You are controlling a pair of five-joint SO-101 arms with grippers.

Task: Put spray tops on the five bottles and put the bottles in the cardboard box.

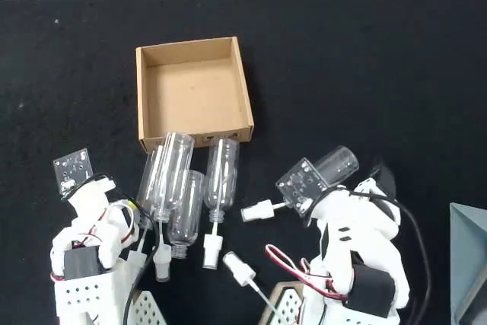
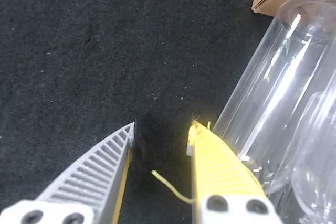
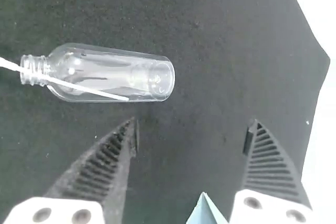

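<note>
Black tabletop (image 1: 365, 51) carries the empty cardboard box (image 1: 195, 97) near its middle, with four bottles (image 1: 173, 165) lying just by the box's near wall. Beside them the left claw (image 2: 160, 132) is spread. The right claw (image 3: 191, 129) is spread near the fifth bottle (image 3: 105, 73), toward the near right corner.

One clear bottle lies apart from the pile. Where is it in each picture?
High view: the lone bottle lies right of the cardboard box, partly behind a camera board.
Right wrist view: it lies on its side beyond the open right gripper.
Left wrist view: the bottles here are the pile beside the box's corner.
Shared landmark: the thin white tube at its neck, in the high and right wrist views.
</note>
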